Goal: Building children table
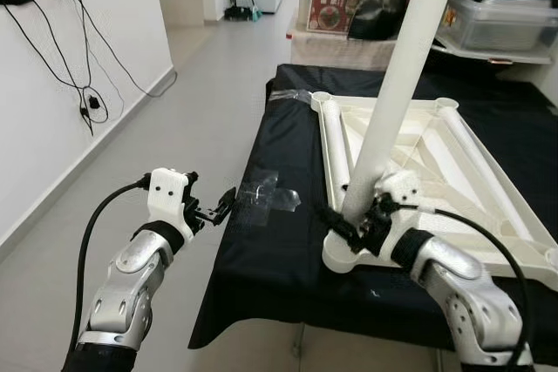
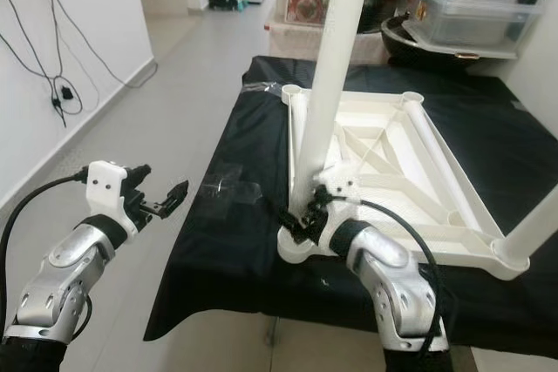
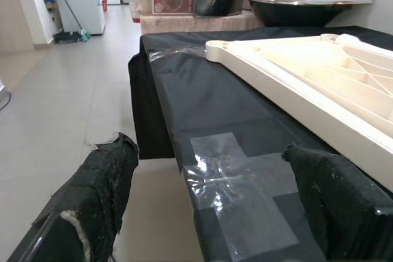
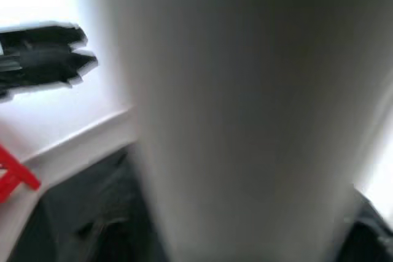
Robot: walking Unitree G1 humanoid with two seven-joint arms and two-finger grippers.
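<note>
Right gripper (image 1: 353, 224), lower centre of frame, pinches the white leg (image 1: 397, 84) just above the tabletop's (image 1: 418, 150) corner socket. Keep it upright, push straight down. Left gripper (image 1: 218, 209) hangs spread, lower left.

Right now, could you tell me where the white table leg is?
The white table leg is just above the near-left corner socket of the upturned tabletop, gripped low by the right gripper.
</note>
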